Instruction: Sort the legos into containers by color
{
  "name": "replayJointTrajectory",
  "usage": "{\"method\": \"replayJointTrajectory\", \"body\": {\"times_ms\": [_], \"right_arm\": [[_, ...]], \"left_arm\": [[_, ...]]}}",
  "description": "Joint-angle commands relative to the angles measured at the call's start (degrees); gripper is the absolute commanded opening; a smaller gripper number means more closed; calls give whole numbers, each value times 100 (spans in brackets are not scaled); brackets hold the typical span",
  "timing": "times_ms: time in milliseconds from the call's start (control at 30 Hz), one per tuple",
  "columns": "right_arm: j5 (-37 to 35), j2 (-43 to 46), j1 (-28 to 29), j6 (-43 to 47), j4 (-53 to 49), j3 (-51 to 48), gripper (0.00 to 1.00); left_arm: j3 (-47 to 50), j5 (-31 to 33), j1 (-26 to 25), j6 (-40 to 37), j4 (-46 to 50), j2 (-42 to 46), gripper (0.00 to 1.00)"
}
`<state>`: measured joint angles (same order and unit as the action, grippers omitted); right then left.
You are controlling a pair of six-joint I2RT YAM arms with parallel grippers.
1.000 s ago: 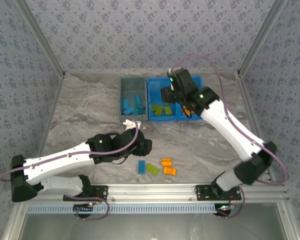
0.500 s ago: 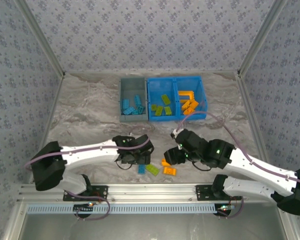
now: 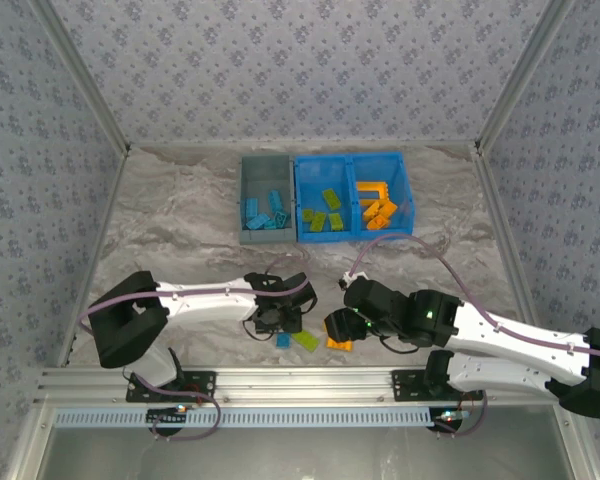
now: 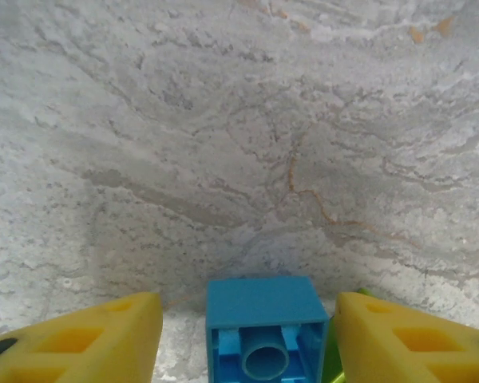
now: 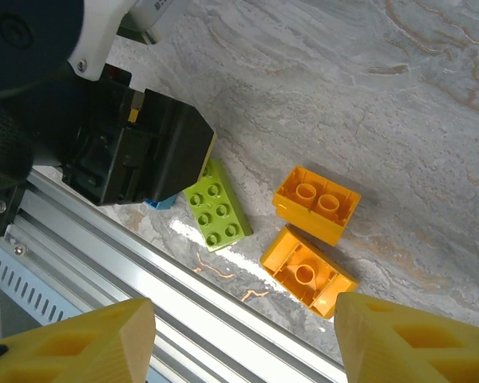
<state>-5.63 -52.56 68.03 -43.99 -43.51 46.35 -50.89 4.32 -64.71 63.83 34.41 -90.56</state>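
Down low, left tool (image 4: pixel 243 339) astride the blue brick (image 4: pixel 265 307).

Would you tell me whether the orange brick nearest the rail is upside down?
Upside down: the orange brick shows its hollow underside and tube, no studs.

The table (image 3: pixel 180 220) has a grey marble pattern with brown veins. Walls (image 3: pixel 280 70) with a small floral print surround it. A metal rail (image 3: pixel 310 382) runs along its near edge.

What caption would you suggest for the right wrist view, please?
Open right gripper above two orange bricks, both overturned, and a lime brick.
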Motion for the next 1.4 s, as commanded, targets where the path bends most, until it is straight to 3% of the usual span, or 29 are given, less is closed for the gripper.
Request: {"method": "replayJointTrajectory", "body": {"times_ms": [0, 267, 433, 533, 667, 933, 1133, 1367], "right_arm": [[-146, -13, 44, -140, -3, -56, 63], [-184, -14, 90, -190, 73, -175, 63], [-318, 51, 180, -53, 26, -139, 63], [-485, 57, 254, 345, 319, 29, 64], [-998, -119, 437, 1177, 1256, 300, 64], [-2812, -872, 716, 2236, 2711, 704, 65], [-3070, -1013, 700, 2158, 2765, 734, 65], [-3090, -873, 711, 1611, 2387, 423, 66]], "left_arm": [[-43, 39, -68, 90, 2, -99, 51], [-111, 376, -130, 118, 115, 12, 30], [-562, 935, 14, -212, 863, 498, 29], [-1018, 978, 501, -840, 1147, 772, 29], [-1857, 761, 1579, -1844, 1316, 676, 28], [-3959, 634, 3007, -3258, 1133, -919, 28], [-5414, 487, 3743, -3497, 909, -2642, 26], [-7253, 145, 4074, -3655, 1344, -4230, 30]]}}
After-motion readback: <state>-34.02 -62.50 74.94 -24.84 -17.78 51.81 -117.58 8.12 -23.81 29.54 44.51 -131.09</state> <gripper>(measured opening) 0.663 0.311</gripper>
